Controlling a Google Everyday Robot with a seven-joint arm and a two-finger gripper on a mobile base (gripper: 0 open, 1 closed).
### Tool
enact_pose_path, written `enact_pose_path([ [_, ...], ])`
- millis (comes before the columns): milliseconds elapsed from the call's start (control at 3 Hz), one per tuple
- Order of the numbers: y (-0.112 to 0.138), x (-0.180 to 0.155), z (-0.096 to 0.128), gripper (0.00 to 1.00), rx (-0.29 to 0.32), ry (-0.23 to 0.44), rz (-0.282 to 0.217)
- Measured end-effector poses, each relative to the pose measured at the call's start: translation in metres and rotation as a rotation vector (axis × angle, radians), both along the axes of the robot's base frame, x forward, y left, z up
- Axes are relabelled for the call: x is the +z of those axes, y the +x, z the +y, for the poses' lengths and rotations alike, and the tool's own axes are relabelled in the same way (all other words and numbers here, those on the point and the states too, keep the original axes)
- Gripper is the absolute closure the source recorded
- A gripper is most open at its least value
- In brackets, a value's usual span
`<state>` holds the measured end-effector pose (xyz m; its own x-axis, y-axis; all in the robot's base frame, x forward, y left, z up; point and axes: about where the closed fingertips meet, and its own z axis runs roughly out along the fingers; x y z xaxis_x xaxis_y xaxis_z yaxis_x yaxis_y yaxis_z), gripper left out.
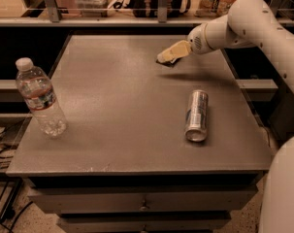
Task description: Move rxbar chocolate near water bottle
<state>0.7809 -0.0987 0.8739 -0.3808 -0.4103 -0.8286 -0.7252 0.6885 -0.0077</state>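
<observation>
The rxbar chocolate (167, 62) lies flat on the far right part of the grey table (117, 106); only a dark sliver of it shows under the gripper. My gripper (170, 53) reaches in from the right and sits directly over the bar, a little above it. The water bottle (40, 99), clear with a white cap and a red, white and blue label, stands upright near the table's left edge, far from the bar.
A silver drink can (196, 115) lies on its side on the right half of the table, nearer the front than the gripper. A shelf with clutter (137, 4) runs behind the table. Drawers (141, 203) sit below the table top.
</observation>
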Motion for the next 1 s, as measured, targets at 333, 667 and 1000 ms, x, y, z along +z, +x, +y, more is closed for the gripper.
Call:
enact_pose_path([
  [333, 0.024, -0.004, 0.001, 0.0, -0.035, 0.013, -0.014],
  [667, 0.039, -0.011, 0.005, 0.0, -0.037, 0.01, -0.013],
  [1000, 0.042, -0.016, 0.009, 0.0, -0.026, -0.002, -0.008],
])
